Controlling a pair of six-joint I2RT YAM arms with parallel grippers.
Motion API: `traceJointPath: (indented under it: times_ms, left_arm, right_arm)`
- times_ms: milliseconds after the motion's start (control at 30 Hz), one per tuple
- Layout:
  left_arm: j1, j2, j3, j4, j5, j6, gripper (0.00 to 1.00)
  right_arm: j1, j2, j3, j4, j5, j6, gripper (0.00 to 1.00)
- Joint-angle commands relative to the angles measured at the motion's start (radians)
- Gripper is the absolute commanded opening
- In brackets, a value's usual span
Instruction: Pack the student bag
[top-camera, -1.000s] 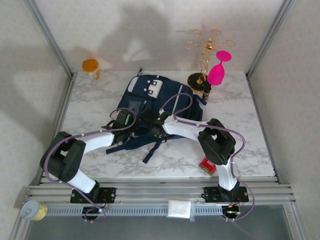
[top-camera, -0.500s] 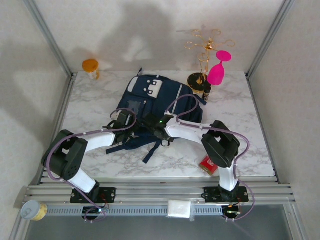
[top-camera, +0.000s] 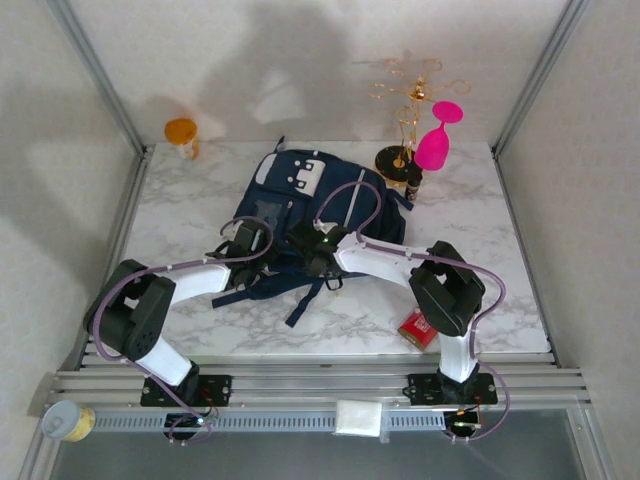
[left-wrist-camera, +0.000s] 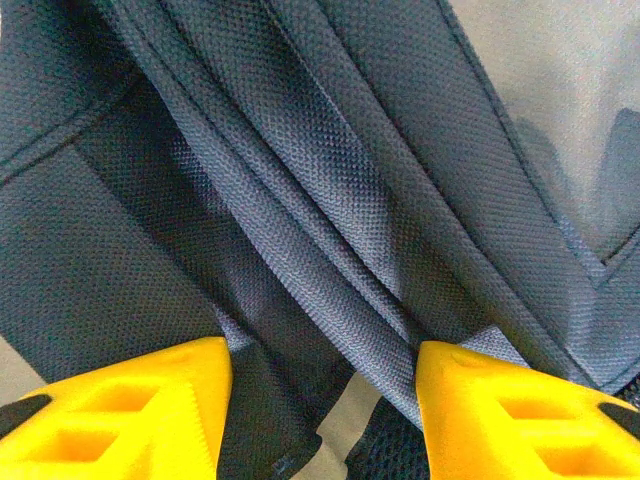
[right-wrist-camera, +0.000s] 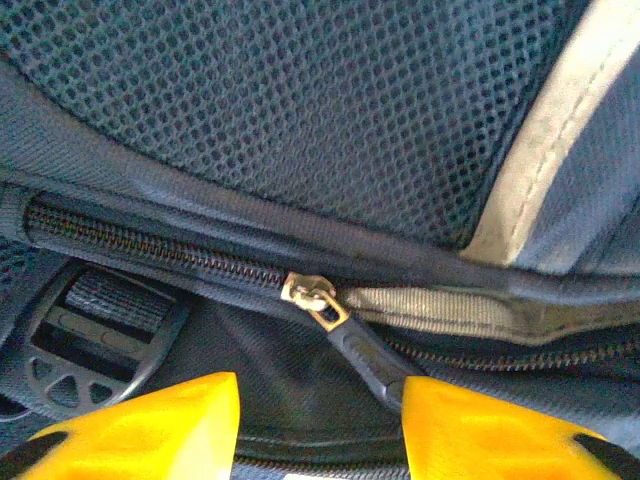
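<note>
student bag (top-camera: 310, 215) lying mid-way across the table (top-camera: 190, 205), nearer its far edge | left gripper (left-wrist-camera: 322, 365) straddling straps (left-wrist-camera: 330, 250) — clamped or loose, cannot tell | right gripper (right-wrist-camera: 320, 400) gaping before zipper pull (right-wrist-camera: 318, 298) | risk: jaws closing on fabric — pull slipping, zipper jamming

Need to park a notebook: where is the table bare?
Bare marble lies left of the student bag, near the orange cup, and right of the bag, beyond the red box. The far-right corner is crowded with the gold stand and pink glass.
</note>
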Motion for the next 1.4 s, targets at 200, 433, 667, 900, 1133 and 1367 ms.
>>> traceJointPath:
  times_ms: [200, 433, 667, 900, 1133, 1367]
  left_arm:
    - [-0.006, 0.028, -0.017, -0.061, -0.054, -0.01, 0.52]
    - [-0.013, 0.025, -0.008, -0.073, -0.058, -0.013, 0.52]
    - [-0.016, 0.035, -0.003, -0.075, -0.063, -0.016, 0.52]
    - [-0.019, 0.034, 0.003, -0.088, -0.066, -0.015, 0.52]
    - [-0.021, 0.032, 0.004, -0.086, -0.071, -0.02, 0.52]
    - [-0.024, 0.04, 0.009, -0.1, -0.085, -0.022, 0.52]
  right_arm:
    - [-0.077, -0.059, -0.04, 0.066, -0.119, -0.305, 0.53]
    - [-0.106, -0.047, -0.105, 0.14, -0.25, -0.37, 0.51]
    - [-0.095, -0.069, -0.213, 0.273, -0.413, -0.374, 0.43]
    - [-0.112, -0.091, -0.241, 0.316, -0.332, -0.376, 0.32]
    - [-0.113, -0.136, -0.284, 0.374, -0.311, -0.392, 0.21]
    - [-0.116, -0.152, -0.305, 0.393, -0.299, -0.409, 0.16]
